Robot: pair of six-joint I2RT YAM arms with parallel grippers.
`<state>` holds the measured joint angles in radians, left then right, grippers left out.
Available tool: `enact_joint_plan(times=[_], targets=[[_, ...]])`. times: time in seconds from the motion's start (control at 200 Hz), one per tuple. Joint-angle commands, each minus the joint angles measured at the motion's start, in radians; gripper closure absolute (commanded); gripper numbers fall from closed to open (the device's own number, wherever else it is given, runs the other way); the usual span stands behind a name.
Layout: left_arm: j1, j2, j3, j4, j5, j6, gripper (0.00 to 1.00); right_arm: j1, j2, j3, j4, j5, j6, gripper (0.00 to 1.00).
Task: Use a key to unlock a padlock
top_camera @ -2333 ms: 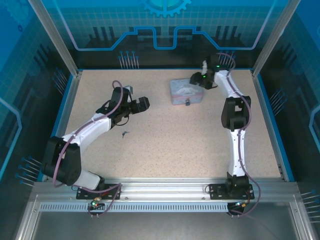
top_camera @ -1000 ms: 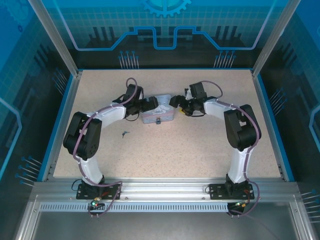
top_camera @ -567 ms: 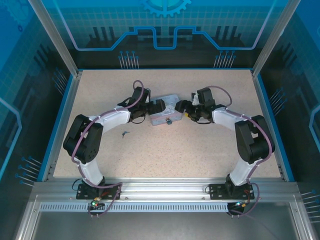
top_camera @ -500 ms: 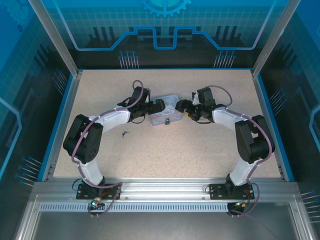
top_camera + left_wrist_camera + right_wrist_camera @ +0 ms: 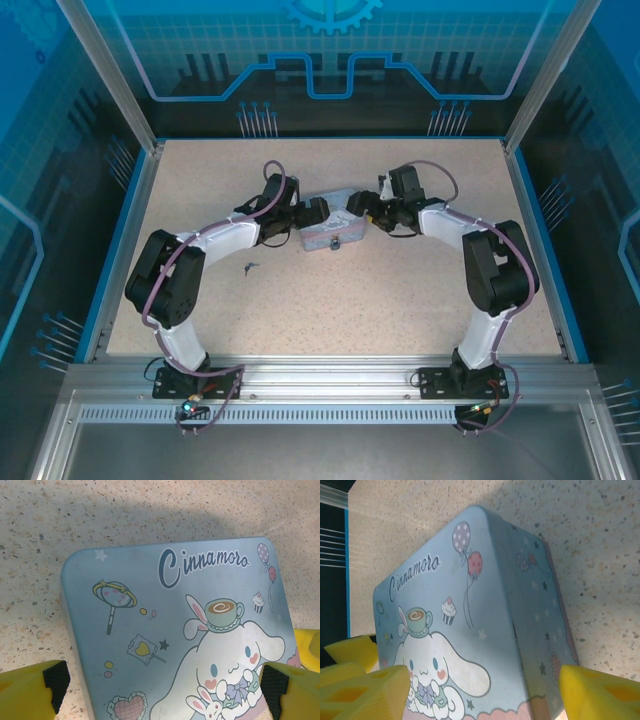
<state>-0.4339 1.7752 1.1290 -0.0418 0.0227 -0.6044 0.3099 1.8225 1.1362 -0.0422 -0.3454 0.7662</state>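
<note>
Tin box (image 5: 328, 224): closed, between both jaws.
Padlock (image 5: 337, 243): tiny, dark, on the box's front.
Left gripper (image 5: 162, 682): wide open.
Right gripper (image 5: 482, 690): grip unclear.

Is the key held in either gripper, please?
No, the key lies loose on the table, well apart from the tin box.

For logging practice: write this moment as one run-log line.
left gripper open astride tin box | right gripper astride it, grip unclear | key lying apart
</note>
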Motion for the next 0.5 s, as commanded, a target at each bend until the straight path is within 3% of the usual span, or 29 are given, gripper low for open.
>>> enact_joint_plan(times=[0.0,0.215,0.495], targets=[[-0.001,-0.033,-0.012,0.015,0.000,-0.018,0.01,0.013,-0.070,-0.061,0.029,-0.026,-0.003,0.22],[-0.002,-0.026,-0.014,0.027,0.001,-0.015,0.01,0.021,-0.139,-0.124,0.057,-0.035,0.008,0.21],[-0.002,-0.035,-0.021,0.017,-0.007,0.002,0.01,0.001,-0.098,-0.047,-0.039,0.114,-0.005,0.19]])
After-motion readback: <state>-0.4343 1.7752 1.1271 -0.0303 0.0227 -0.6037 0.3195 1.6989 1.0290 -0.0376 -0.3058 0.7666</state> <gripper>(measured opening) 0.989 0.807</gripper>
